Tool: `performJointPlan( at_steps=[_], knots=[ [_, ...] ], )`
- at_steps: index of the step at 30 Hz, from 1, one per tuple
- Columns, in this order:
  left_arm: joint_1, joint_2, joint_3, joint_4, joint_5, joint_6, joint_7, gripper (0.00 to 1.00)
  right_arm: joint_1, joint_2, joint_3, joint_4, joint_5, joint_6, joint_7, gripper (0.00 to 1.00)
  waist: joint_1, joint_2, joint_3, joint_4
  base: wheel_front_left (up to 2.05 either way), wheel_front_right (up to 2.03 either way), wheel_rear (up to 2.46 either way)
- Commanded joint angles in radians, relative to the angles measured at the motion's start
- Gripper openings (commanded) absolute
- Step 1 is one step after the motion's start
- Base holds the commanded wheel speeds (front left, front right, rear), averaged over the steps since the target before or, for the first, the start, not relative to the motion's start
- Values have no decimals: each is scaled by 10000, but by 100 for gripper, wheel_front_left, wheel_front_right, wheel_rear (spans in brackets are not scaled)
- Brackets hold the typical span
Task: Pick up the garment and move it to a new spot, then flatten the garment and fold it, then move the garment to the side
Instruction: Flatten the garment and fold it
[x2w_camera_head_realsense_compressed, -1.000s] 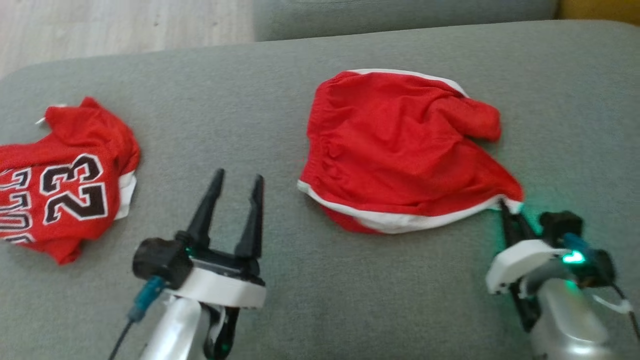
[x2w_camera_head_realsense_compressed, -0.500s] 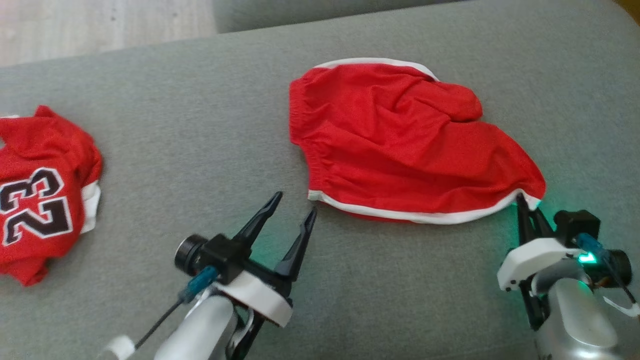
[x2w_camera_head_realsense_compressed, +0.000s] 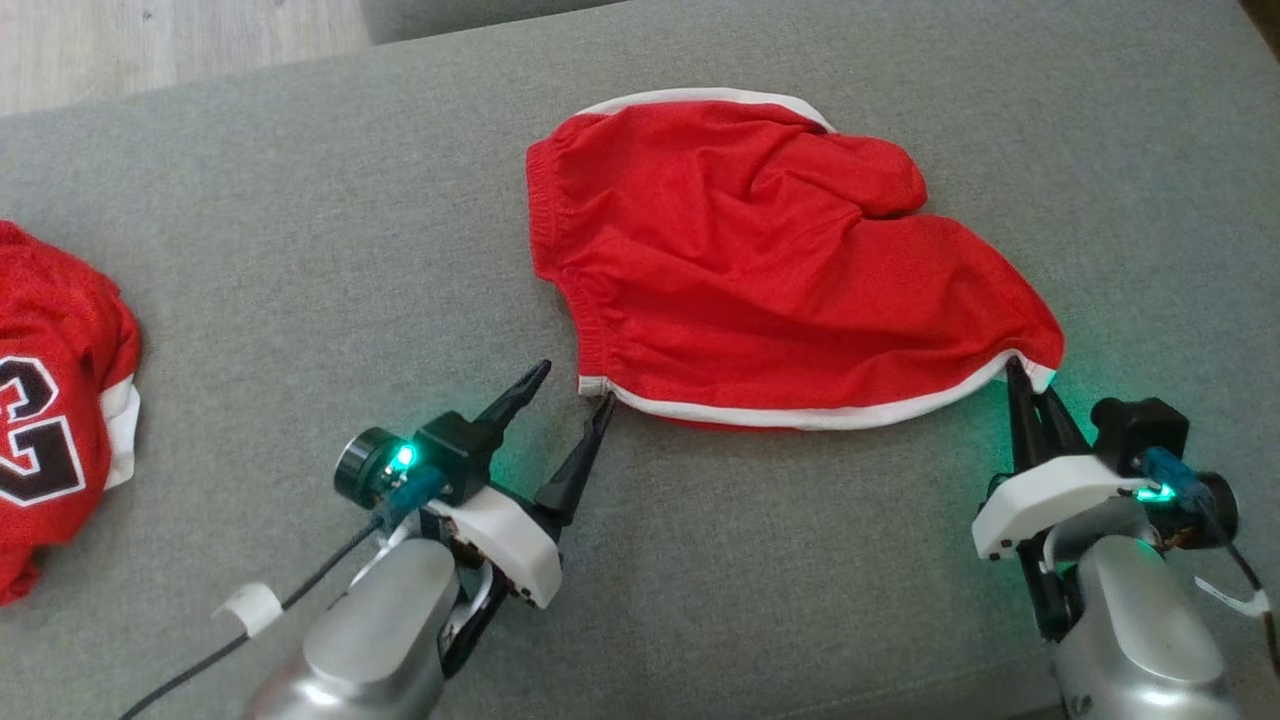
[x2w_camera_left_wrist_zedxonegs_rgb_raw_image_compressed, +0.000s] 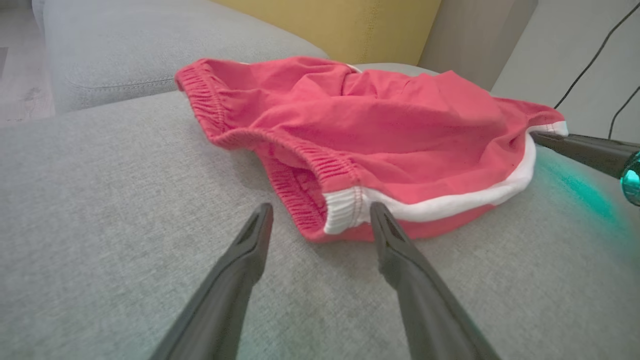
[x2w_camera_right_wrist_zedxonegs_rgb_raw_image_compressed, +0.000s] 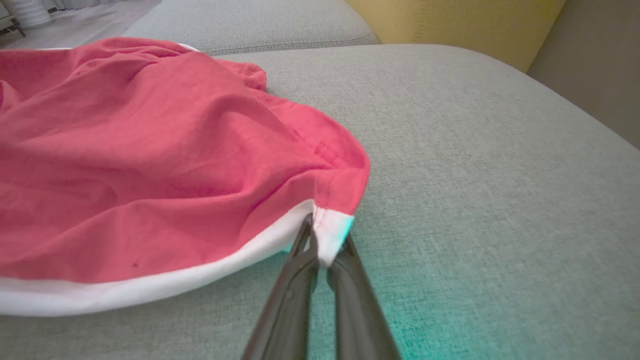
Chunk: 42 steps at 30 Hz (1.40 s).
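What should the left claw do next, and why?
Probably nudge the left claw forward and close on the near waistband corner of the red shorts: its jaws stand open right at it, while the right claw is shut on the opposite hem corner.

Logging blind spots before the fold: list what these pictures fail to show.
Red jersey with black-and-white numerals: head view, cut by the left edge; full number unreadable.
Red mesh shorts with white trim: underside, covered by its own top layer, every view.
Right tool, shut on the white corner: how many layers it pinches, right wrist view, hidden in the fold.
Left tool, open: whether a finger touches the shorts, unclear.
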Motion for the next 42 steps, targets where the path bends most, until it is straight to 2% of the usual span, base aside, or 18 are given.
performJointPlan(
  at_steps=[1, 12, 13, 14, 22, 26, 31, 42],
  knots=[
    [-503, 108, 189, -44, -195, 15, -71, 100, -226, -12, 391, -335, 97, 67, 9, 0, 0, 0, 36, -65, 0, 0, 0],
    [-887, 168, -700, 247, -848, 15, -182, 100, -339, -11, 646, -498, 249, 67, 56, 0, 0, 0, 175, -213, 0, 0, 0],
    [-924, 191, -847, 226, -907, 15, -191, 74, -348, -11, 650, -502, 253, 67, 54, 0, 0, 0, 183, -225, 0, 0, 0],
    [-963, 231, -1012, 202, -964, 15, -198, 0, -354, -11, 653, -504, 259, 67, 50, 0, 0, 0, 183, -235, 0, 0, 0],
    [-993, 483, -1000, 106, -1258, 15, -304, 0, -320, -11, 683, -649, 216, 67, -60, 0, 0, 0, -92, -144, 0, 0, 0],
    [-794, 661, -304, -473, -1433, 70, -321, 0, -464, -11, 771, -974, 404, 67, -67, 0, 0, 0, -345, -95, 0, 0, 0],
    [-501, 1089, 466, -1691, -1169, 190, -324, 0, -877, -34, 1297, -2036, 657, 67, 41, 0, 0, 0, -694, -21, 0, 0, 0],
    [-957, 1979, 1601, -4019, -1156, 632, -70, 0, -1817, -1381, 2567, -5042, 1487, 67, 1541, 0, 0, 0, -1938, 251, 0, 0, 0]
  ],
)
